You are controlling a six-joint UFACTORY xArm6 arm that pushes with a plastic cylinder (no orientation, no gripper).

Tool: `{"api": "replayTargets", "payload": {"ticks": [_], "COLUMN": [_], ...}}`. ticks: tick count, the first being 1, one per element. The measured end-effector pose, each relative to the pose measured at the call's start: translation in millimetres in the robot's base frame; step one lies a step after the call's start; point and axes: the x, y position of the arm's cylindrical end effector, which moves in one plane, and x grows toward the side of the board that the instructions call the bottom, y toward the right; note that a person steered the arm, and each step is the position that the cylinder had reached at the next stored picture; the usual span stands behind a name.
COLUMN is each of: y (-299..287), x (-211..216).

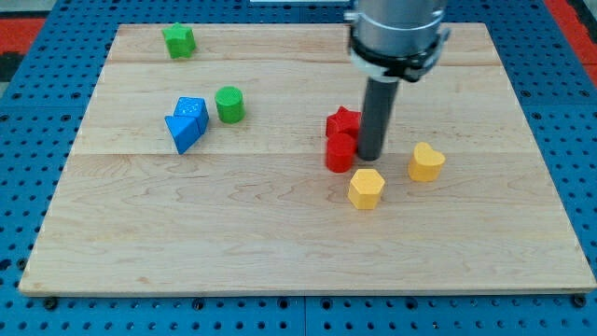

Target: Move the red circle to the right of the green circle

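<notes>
Red and short, the small red cylinder block (340, 154) sits right of the bench's middle, just nearer than a red star-shaped block (343, 121) and touching it or nearly so. My tip (370, 156), a plain rod tool with nothing to open or close, stands just right of the cylinder, about touching. The block looks light, rigid and prone to roll off a push, so I judge its right face the place to press, toward the green cylinder block (229, 104) far to the left. The pale wooden bench (280, 233) shows no writing.
</notes>
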Motion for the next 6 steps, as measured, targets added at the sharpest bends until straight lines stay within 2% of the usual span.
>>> {"api": "replayTargets", "payload": {"ticks": [1, 2, 3, 4, 5, 6], "y": [-51.4, -48.2, -86.0, -106.1, -109.5, -116.5], "x": [3.9, 28.5, 27.9, -18.7, -45.8, -43.1]}}
